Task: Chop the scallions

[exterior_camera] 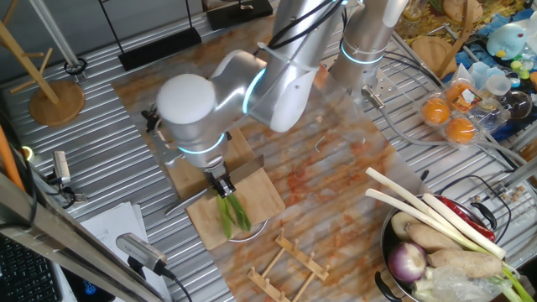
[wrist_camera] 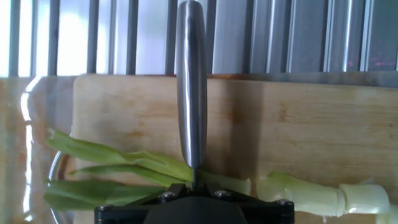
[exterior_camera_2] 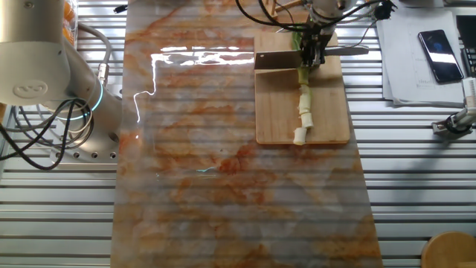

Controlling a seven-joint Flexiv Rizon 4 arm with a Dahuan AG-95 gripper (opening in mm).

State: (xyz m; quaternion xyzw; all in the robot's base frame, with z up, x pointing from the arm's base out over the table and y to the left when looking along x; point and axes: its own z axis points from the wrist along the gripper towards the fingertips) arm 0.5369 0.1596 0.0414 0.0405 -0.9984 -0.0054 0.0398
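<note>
Directly under gripper (exterior_camera_2: 310, 53): scallions (exterior_camera_2: 303, 100) on cutting board (exterior_camera_2: 327, 119), knife (exterior_camera_2: 297, 58) gripped.

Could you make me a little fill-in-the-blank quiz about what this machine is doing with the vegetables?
1. The gripper is holding a ____ over the scallion.
2. The scallion lies on a wooden ____.
3. The white end of the scallion is already cut into short ____.
4. The metal bowl at the table's edge holds a purple ____.

Missing words: knife; cutting board; pieces; onion
</note>
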